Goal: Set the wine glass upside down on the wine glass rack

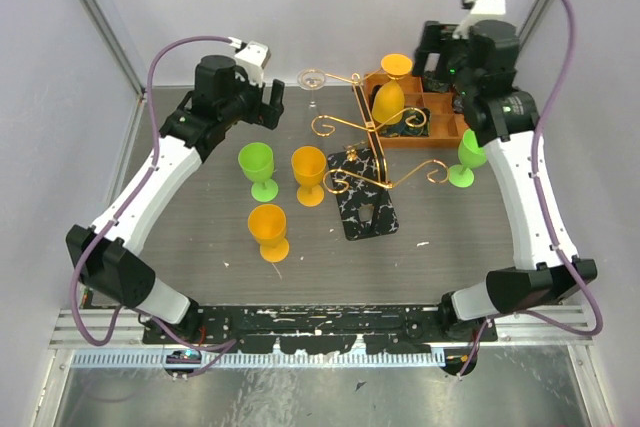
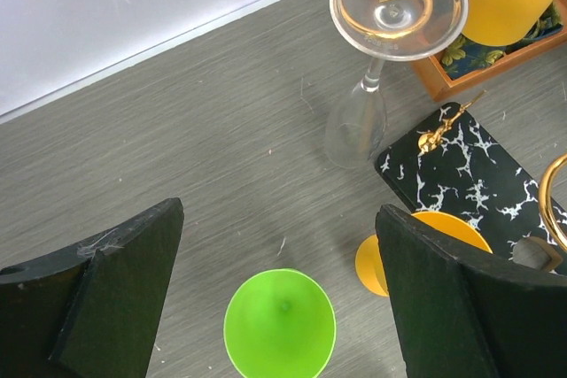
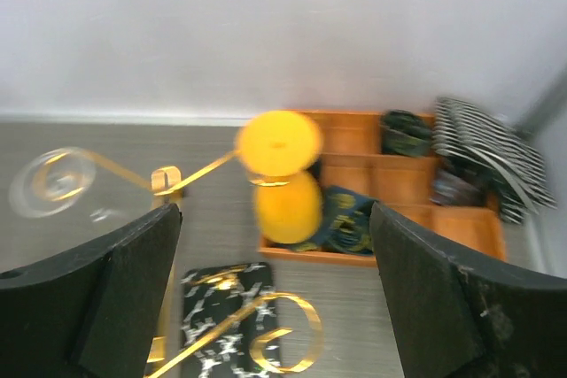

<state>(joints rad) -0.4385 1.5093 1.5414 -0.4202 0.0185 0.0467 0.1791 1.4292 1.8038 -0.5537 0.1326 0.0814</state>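
The gold wire wine glass rack (image 1: 352, 127) stands on its black-and-white marbled base (image 1: 368, 209). A clear wine glass (image 1: 315, 79) hangs upside down on its far left arm; it also shows in the left wrist view (image 2: 383, 33). A yellow-orange glass (image 1: 390, 95) hangs upside down on the far right arm, blurred in the right wrist view (image 3: 285, 203). My left gripper (image 1: 268, 105) is open and empty above a green glass (image 2: 280, 325). My right gripper (image 1: 432, 65) is open and empty, facing the rack (image 3: 266, 325) from near the tray.
A green glass (image 1: 257, 169) and two orange glasses (image 1: 308, 173) (image 1: 269, 231) stand upright left of the rack. Another green glass (image 1: 465, 157) stands at the right. The orange compartment tray (image 1: 432, 132) sits behind the rack, holding dark items.
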